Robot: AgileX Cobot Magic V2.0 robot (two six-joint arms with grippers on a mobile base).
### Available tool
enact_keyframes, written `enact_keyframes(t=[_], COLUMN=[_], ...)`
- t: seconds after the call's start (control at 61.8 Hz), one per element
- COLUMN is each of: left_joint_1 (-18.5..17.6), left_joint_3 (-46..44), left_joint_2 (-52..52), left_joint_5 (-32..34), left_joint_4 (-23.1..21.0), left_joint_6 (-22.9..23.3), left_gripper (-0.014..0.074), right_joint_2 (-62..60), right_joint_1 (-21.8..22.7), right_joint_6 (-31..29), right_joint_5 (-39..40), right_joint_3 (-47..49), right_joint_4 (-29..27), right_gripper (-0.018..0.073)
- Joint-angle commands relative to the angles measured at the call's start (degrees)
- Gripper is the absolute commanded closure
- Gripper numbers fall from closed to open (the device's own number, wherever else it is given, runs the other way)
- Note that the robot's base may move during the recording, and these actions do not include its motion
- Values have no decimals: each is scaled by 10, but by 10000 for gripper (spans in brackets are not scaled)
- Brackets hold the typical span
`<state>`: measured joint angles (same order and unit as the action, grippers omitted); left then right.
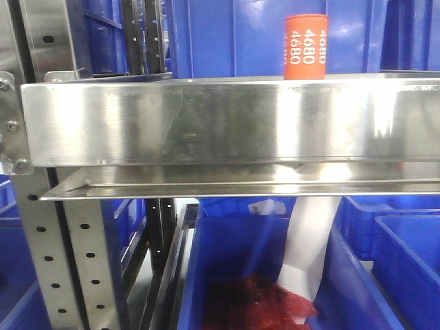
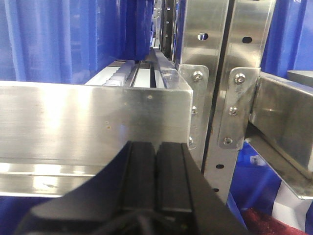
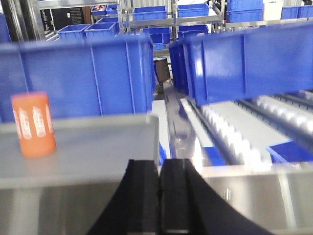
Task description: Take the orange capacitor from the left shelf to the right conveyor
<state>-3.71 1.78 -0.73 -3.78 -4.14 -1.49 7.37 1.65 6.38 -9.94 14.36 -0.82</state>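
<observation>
Steel fills the front view: the left shelf (image 1: pixel 206 120) shows its broad shiny lip. The orange capacitor (image 1: pixel 305 47) stands upright on it, right of centre, with blue bins (image 1: pixel 227 34) close behind. A perforated upright (image 1: pixel 41 240) carries the shelf's left end.

From the left wrist, the left gripper (image 2: pixel 155 149) has its black fingers pressed together, empty, near a second steel lip (image 2: pixel 93 122).

From the right wrist, the right gripper (image 3: pixel 159 169) is likewise closed on nothing. The orange capacitor sits far left on the shelf surface, well apart from it, and white rollers (image 3: pixel 230 132) lie to the right.
</observation>
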Motion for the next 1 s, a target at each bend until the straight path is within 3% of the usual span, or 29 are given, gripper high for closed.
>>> enact_keyframes(t=[0.0,0.21,0.291,0.534,0.695,0.986], left_joint_1=[-4,-4,-4,-4,-4,-4], left_joint_3=[-3,-3,-3,-3,-3,-3], left_joint_2=[-6,-6,-6,-6,-6,-6], left_joint_5=[52,52,52,52,52,52], left_joint_4=[-1,-1,-1,-1,-1,-1], left_joint_6=[1,1,1,1,1,1], left_gripper=[723,723,723,723,723,723], right_joint_2=[68,241,298,470,573,700], right_joint_1=[-10,-83,-117,-208,-215,-236], right_joint_6=[-4,-4,-4,-4,-4,-4], right_joint_5=[36,55,69,191,280,329], right_joint_3=[74,158,179,222,250,317], right_joint_4=[3,8,8,8,8,8], right_gripper=[405,6,-68,-66,-66,-66])
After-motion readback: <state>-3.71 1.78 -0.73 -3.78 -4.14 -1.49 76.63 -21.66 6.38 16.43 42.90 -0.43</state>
